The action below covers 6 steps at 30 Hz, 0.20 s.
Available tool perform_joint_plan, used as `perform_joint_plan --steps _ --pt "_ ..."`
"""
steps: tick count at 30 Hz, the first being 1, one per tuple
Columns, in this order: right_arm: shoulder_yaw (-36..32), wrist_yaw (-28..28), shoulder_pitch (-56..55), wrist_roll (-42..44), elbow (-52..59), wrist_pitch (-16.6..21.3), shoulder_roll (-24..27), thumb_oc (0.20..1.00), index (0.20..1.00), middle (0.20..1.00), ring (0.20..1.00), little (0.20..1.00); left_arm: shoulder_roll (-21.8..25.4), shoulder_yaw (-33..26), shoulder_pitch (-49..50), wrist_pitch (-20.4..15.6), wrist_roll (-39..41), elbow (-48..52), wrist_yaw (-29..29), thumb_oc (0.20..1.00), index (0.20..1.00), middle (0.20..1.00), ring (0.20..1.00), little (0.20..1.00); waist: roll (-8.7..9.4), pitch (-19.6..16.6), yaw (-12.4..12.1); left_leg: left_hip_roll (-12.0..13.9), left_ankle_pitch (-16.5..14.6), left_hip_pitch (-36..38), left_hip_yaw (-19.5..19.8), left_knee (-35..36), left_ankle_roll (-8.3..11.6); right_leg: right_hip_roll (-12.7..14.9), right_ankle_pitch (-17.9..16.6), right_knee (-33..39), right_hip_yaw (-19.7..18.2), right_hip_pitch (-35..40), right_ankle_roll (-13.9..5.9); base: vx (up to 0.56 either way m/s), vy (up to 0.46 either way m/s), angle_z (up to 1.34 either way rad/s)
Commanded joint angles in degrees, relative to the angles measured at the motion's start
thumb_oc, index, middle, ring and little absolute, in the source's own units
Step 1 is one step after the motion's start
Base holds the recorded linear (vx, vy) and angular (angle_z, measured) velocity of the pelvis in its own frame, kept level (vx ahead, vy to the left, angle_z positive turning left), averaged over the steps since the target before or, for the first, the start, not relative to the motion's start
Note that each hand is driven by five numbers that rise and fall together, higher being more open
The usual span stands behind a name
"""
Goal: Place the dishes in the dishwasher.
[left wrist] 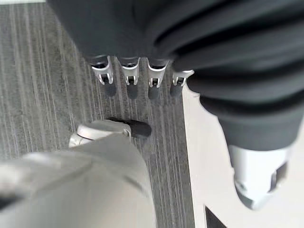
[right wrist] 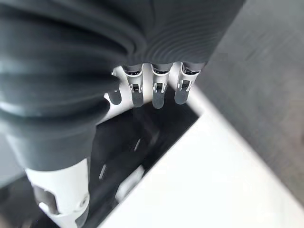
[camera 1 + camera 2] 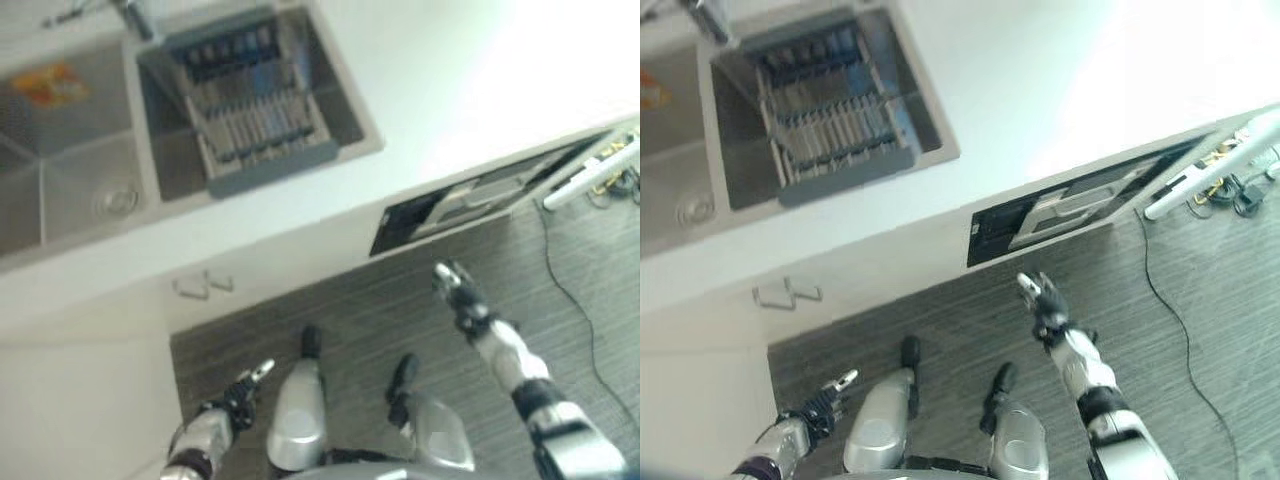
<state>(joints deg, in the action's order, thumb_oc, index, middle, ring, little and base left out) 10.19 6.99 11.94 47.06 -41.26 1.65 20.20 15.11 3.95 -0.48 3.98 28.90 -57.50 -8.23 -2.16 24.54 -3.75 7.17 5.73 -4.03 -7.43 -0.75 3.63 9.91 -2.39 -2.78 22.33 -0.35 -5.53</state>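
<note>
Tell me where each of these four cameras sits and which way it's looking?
Left eye: on the head, looking down at the sink, dish rack, dishwasher; both arms show.
Right eye: same scene, slightly shifted.
Left wrist: along the left hand toward the floor.
Right wrist: along the right hand toward the dishwasher's dark opening.
Shared: dishwasher, right hand.

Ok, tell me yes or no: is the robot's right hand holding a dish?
No. The right hand hangs with relaxed fingers over the floor before the dishwasher, holding nothing.
</note>
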Motion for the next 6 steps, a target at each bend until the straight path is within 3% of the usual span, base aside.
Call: perform_joint_plan --steps 1,6 --pt "-1.38 1.9 3.29 -6.31 -2.18 3.98 1.42 1.0 1.0 1.0 1.0 1.0 1.31 1.41 1.44 -1.0 -0.65 -1.42 -0.73 1.0 1.0 1.0 1.0 1.0 0.92 -2.11 -0.99 1.32 -7.18 0.62 -3.24 -4.03 0.53 2.45 6.14 -3.65 -1.31 -0.18 -1.73 -0.07 -0.003 -0.21" --pt "-2.88 4.16 -4.49 -11.41 -8.73 6.4 0.17 1.0 1.0 1.0 1.0 1.0 1.18 1.49 1.36 1.11 -4.92 -0.44 1.44 1.0 1.0 1.0 1.0 1.0 -0.07 -5.23 2.06 1.62 -5.23 3.41 -4.86 -1.16 0.83 2.14 5.69 -2.66 -1.17 1.53 -1.19 -0.08 -0.024 -0.19"
